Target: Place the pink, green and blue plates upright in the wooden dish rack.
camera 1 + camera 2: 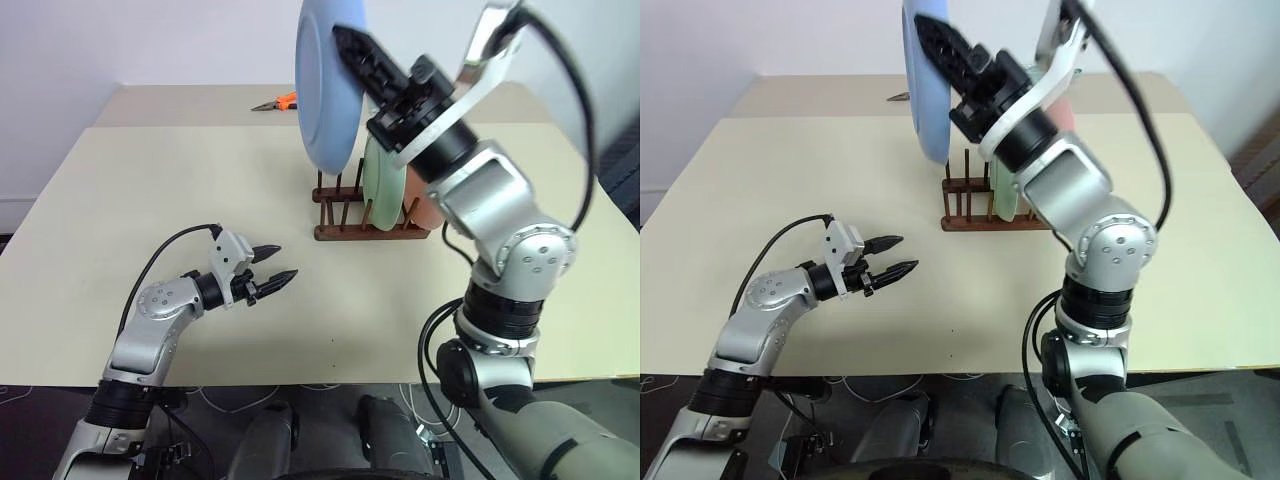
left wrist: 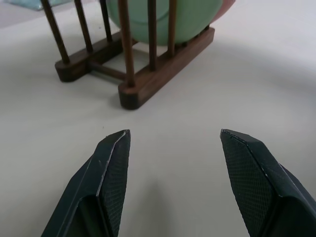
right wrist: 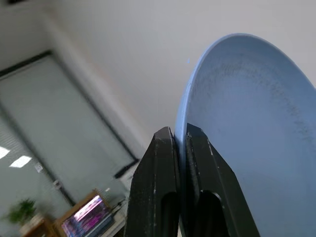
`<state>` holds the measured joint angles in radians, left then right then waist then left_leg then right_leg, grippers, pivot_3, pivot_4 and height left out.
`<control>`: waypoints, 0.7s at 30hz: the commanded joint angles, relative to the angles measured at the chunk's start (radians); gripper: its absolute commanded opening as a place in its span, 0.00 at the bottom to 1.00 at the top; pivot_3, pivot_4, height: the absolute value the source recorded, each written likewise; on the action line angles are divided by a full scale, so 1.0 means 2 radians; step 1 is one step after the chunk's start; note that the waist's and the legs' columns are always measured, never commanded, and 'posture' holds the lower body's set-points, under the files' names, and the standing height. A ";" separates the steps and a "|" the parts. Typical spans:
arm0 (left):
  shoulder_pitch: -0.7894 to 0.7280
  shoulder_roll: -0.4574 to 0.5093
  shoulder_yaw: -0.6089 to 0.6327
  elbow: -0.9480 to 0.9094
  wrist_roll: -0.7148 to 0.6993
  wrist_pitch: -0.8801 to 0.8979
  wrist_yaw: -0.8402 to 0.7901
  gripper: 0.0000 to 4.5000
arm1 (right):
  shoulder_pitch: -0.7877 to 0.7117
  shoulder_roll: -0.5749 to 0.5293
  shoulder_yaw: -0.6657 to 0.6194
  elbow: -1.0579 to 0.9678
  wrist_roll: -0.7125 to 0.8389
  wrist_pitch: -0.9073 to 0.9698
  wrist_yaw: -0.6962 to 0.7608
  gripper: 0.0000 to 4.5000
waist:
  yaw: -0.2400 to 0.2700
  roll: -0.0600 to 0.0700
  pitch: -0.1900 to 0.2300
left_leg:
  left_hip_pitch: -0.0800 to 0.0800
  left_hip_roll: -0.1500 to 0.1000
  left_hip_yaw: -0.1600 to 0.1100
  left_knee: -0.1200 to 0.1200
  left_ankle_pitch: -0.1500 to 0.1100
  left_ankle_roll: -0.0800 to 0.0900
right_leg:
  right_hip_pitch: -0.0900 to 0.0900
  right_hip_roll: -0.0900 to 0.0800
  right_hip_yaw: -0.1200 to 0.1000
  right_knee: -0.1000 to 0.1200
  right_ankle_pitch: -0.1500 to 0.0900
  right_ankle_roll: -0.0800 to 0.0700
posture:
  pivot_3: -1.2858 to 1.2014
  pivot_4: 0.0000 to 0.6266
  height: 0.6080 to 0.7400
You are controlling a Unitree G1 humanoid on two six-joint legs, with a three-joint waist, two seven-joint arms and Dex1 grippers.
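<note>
My right gripper (image 1: 342,38) is raised high above the table and shut on the rim of the light blue plate (image 1: 322,90), which hangs upright over the wooden dish rack (image 1: 340,232). In the right wrist view the two fingers pinch the blue plate (image 3: 247,123) at its edge. The mint green plate (image 1: 383,185) stands upright between the rack's pegs. Behind it the pink plate (image 1: 426,212) is mostly hidden by my right arm. My left gripper (image 1: 286,260) hovers low over the table, left of and nearer than the rack, open and holding nothing, pointing toward the rack (image 2: 133,91).
The beige table (image 1: 150,180) carries a pair of orange-handled pliers (image 1: 277,102) near its far edge. A second tabletop section adjoins at the back. Bare surface lies left of and in front of the rack.
</note>
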<state>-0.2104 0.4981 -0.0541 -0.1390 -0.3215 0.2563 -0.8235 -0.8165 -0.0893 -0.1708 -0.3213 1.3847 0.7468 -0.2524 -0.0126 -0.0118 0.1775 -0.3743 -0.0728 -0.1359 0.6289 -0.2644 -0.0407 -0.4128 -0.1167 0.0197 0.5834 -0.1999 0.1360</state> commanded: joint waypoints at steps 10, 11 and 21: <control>-0.034 0.004 0.007 -0.066 -0.026 0.075 0.021 0.66 | 0.003 0.002 -0.005 0.047 -0.019 -0.017 0.004 0.00 | -0.003 0.000 0.000 | 0.000 0.001 0.000 0.000 0.000 0.000 | 0.000 0.001 0.000 0.001 0.000 0.000 | 0.52 0.24 1.00; -0.035 0.004 0.008 -0.066 -0.027 0.077 0.021 0.66 | 0.002 0.002 -0.005 0.050 -0.020 -0.017 0.006 0.00 | -0.003 0.000 0.000 | 0.000 0.001 0.000 0.000 0.000 0.000 | 0.000 0.001 0.000 0.001 0.000 0.000 | 0.52 0.24 1.00; -0.021 0.007 0.005 -0.071 -0.030 0.076 0.008 0.66 | -0.025 0.000 -0.004 0.143 -0.077 -0.016 0.019 0.15 | -0.003 0.000 0.000 | 0.000 0.001 0.000 0.000 0.000 0.000 | 0.000 0.001 0.000 0.001 0.000 0.000 | 0.52 0.24 1.00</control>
<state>-0.2589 0.5023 -0.0554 -0.2442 -0.3674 0.4223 -0.7987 -0.8178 -0.0913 -0.1694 -0.0375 1.2505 0.7197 -0.2270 -0.0196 -0.0114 0.1776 -0.3735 -0.0717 -0.1349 0.6287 -0.2643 -0.0407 -0.4135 -0.1140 0.0200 0.5858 -0.2000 0.1357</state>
